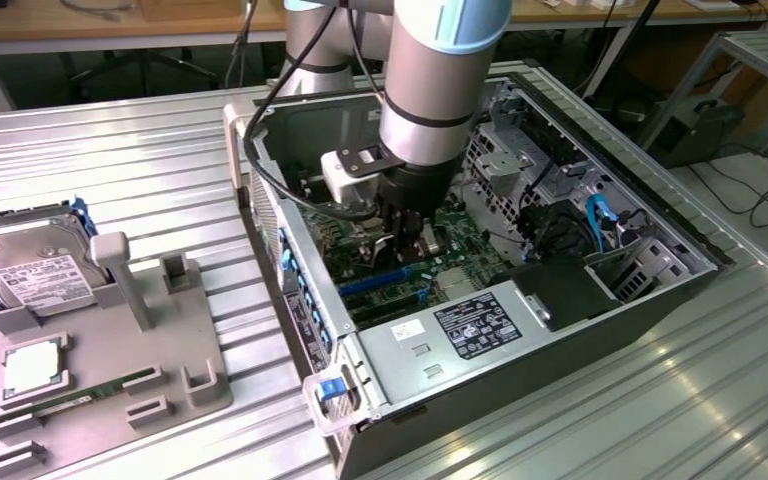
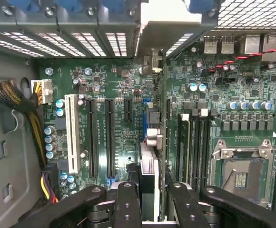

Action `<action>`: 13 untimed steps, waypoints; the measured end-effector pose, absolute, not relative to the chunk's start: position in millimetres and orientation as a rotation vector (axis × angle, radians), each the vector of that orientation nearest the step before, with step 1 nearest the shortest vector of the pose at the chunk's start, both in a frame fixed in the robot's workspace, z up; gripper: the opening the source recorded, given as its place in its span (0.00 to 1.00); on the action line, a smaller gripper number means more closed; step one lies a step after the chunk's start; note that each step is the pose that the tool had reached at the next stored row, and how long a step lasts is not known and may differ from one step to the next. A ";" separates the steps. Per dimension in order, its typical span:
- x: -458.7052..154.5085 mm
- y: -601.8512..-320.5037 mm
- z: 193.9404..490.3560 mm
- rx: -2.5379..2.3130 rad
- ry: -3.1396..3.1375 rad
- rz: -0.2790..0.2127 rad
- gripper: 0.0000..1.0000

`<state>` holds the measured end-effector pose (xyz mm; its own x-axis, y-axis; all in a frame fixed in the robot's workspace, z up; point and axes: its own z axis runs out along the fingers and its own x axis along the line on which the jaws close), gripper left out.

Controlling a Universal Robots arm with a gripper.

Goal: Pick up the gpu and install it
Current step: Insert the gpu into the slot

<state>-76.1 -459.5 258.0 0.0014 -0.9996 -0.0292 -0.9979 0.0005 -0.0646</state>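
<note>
Exterior view: I see the gripper [image 1: 411, 240] lowered inside the open computer case [image 1: 651, 290], above the motherboard [image 1: 458, 245]. The gpu [image 1: 415, 243] hangs edge-down between the fingers; its long axis is hard to judge here.

Wrist view: the gpu [image 2: 150, 166] stands on edge over the blue expansion slot [image 2: 145, 116], its long axis running along the slot, away from the gripper [image 2: 151, 202] toward the case's rear wall. The fingers [image 2: 128, 204] are partly closed, clamped on the gpu's two faces.
</note>
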 end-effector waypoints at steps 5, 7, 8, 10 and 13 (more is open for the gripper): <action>-79.3 -461.7 255.1 -2.175 2.174 -0.038 0.28; -80.9 -461.9 253.9 -2.175 2.174 -0.038 0.28; -81.6 -461.9 253.2 -2.175 2.174 -0.038 0.28; -82.6 -461.9 251.6 -2.175 2.174 -0.038 0.28; -83.4 -461.9 247.5 -2.175 2.174 -0.038 0.28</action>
<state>-83.4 -461.9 247.5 0.0015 -0.9996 -0.0292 -0.9980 0.0004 -0.0639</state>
